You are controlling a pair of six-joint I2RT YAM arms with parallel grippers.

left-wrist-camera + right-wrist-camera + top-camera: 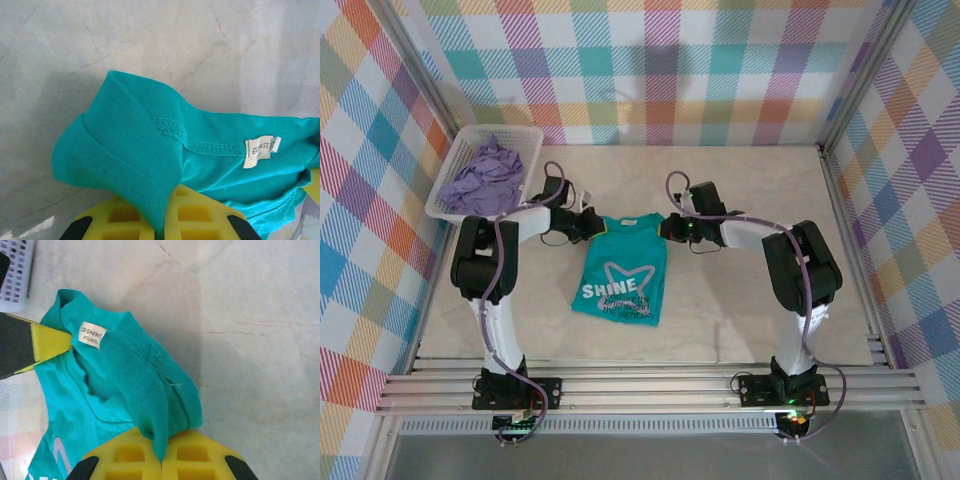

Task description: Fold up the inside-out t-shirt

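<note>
Right-side-out t-shirt (pixel 620 285) lies flat mid-table (pixel 750 290), seen from above. Left wrist: my left tool (pixel 162 222) is clamped on a limp shoulder fold near the tag (pixel 258 151). Right wrist: my right tool (pixel 161 457) pinches the other shoulder. I judge the cloth light and floppy, and these holds sound.

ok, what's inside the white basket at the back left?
A crumpled lavender garment fills most of the white basket. Anything beneath that garment is covered, so I cannot tell whether more lies under it.
</note>
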